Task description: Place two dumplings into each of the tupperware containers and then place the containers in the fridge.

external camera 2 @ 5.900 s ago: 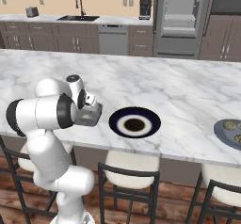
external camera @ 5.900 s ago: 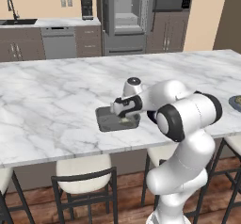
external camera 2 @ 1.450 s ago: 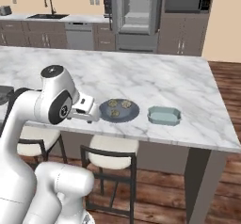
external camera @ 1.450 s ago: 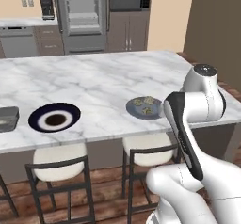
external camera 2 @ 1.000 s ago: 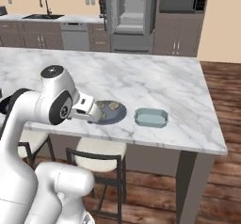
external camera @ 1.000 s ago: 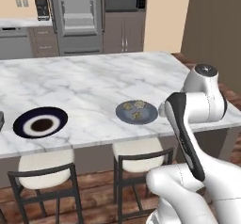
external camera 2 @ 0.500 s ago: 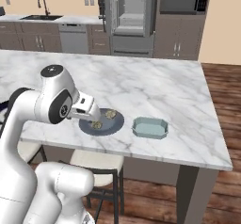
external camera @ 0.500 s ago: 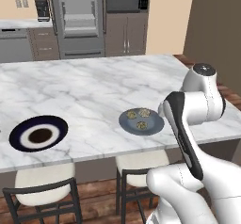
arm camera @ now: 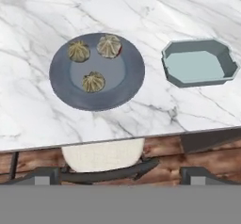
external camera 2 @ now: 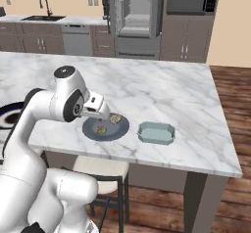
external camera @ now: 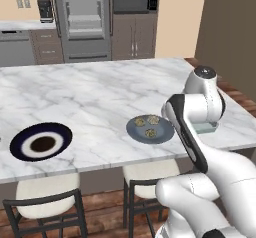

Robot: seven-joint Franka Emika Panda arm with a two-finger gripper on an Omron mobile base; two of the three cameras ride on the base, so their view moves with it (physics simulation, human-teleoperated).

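You've got three dumplings (arm camera: 93, 81) on the grey-blue plate (arm camera: 132, 84) near the counter's (arm camera: 141, 11) front edge, teal container (arm camera: 197, 68) just beside; can't tell the gripper's jaw state.

dumplings (external camera 2: 101, 128) on plate (external camera 2: 120, 128), teal container (external camera 2: 156, 132) beside

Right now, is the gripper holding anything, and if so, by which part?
It is holding nothing. Three dumplings lie on the grey-blue plate, and the teal container sits empty beside it.

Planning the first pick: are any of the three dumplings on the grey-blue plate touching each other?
Apart. The hand view shows bare plate between all three dumplings.
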